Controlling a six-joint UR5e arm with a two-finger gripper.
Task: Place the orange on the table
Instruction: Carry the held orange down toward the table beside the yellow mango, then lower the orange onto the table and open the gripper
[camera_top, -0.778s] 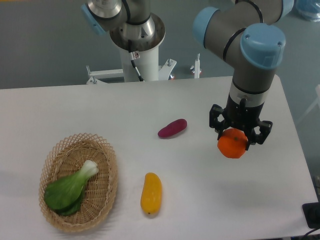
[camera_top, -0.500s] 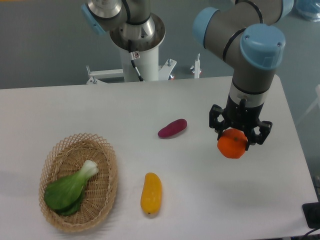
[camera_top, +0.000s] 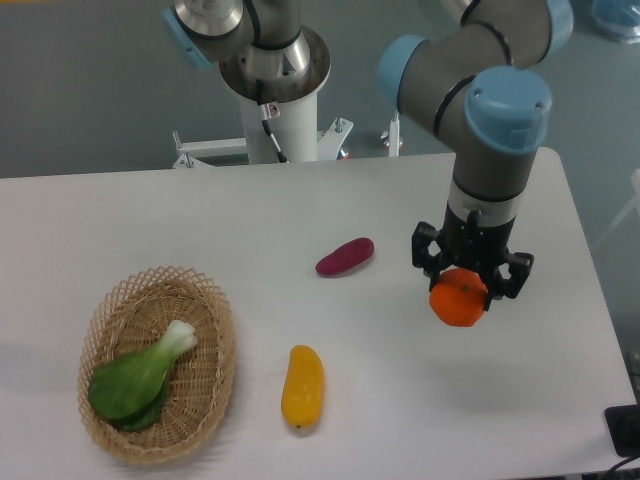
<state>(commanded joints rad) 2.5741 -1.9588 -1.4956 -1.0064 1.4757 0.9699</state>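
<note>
Gripper (camera_top: 470, 283) points straight down, fingers clamped on the orange (camera_top: 459, 298) over the table (camera_top: 250, 215). Being round, the fruit shows no long axis (its dimple can't be made out).

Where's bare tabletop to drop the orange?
Bare table lies right under the gripper holding the orange, and along the far edge. More crowded to the left: purple vegetable, yellow fruit, basket with greens.
</note>
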